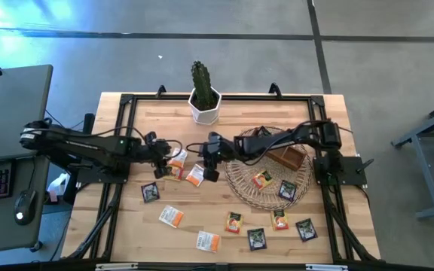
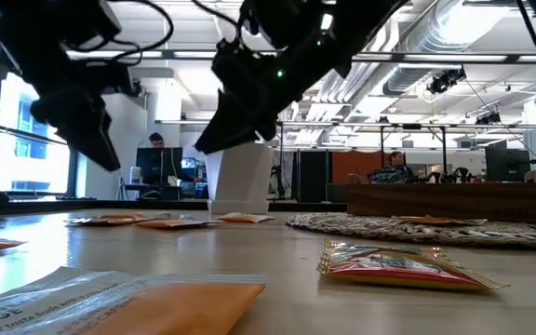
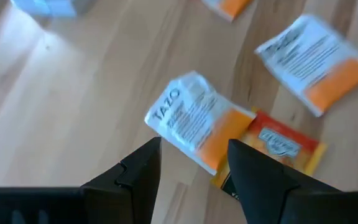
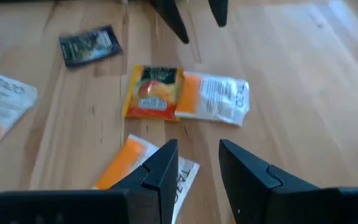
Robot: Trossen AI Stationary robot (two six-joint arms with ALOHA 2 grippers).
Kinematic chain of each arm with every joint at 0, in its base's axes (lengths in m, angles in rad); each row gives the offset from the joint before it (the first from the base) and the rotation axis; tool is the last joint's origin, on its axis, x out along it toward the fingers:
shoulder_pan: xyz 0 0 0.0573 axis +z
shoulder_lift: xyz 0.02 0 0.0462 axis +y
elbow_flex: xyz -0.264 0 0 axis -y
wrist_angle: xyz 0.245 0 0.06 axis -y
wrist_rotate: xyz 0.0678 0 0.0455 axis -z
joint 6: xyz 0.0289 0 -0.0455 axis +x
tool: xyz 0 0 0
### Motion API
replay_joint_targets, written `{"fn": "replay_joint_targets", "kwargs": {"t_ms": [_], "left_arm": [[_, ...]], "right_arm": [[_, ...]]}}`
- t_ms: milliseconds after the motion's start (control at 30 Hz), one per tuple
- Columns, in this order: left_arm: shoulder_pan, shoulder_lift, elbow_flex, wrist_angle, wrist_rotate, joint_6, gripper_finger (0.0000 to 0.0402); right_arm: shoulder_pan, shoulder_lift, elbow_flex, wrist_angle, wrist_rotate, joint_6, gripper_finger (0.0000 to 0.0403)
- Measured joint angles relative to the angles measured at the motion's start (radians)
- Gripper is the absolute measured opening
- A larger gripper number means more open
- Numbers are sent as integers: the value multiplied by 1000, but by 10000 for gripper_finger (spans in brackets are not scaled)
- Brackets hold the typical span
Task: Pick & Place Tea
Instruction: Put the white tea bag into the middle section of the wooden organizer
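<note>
Several tea sachets lie flat on the wooden table. A white-and-orange one [image 3: 194,118] overlaps a yellow-red one [image 3: 284,146], and my left gripper [image 3: 194,146] hangs open just above this pair [image 1: 177,162]. Another white-and-orange sachet [image 4: 132,165] lies under my right gripper [image 4: 197,149], which is open and clear of it [image 1: 195,176]. Two sachets [image 1: 262,179] [image 1: 287,190] rest in the round wicker tray [image 1: 239,192]. More sachets lie along the near side, among them a black one [image 1: 150,192]. Neither gripper holds anything.
A brown wooden box [image 1: 288,158] sits on the tray's far part, under the right arm. A cactus in a white pot [image 1: 204,102] stands at the far edge. The two grippers face each other closely at the table's middle. Bare wood lies at the far left.
</note>
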Motion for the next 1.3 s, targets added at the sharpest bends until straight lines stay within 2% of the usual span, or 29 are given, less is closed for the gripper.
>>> {"fn": "replay_joint_targets", "kwargs": {"t_ms": [133,467,833,1033,1300], "left_arm": [[0,43,-46,113,12,-14,182],[0,162,-48,350,184,0,182],[0,269,-48,387,156,-3,182],[0,303,-48,462,186,-8,182],[-1,311,-48,486,269,-8,182]], "right_arm": [[3,42,0,31,19,0,114],[-16,144,-1,87,-35,40,114],[-21,160,-1,119,-68,69,114],[-22,167,0,127,-33,88,114],[-22,203,0,154,-49,114,114]]}}
